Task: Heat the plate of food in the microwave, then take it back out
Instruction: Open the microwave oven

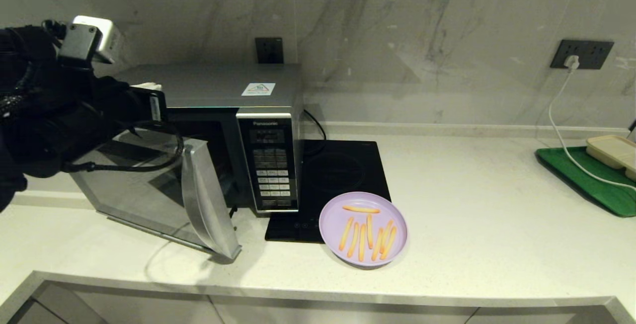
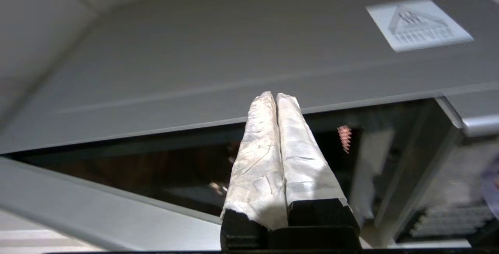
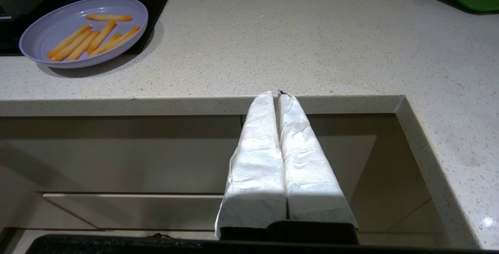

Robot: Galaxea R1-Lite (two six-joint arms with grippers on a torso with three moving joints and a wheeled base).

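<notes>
Resting beside microwave, plate of food (far from left claw)

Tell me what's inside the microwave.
The microwave door stands partly open; only dark cavity shows, its floor hidden. The plate of food sits outside on the counter.

grey-veined marble wall, dark wall sockets, pale speckled stone counter

Dim warm indoor light, soft shadow under the plate of food, motion blur across the microwave top
</notes>
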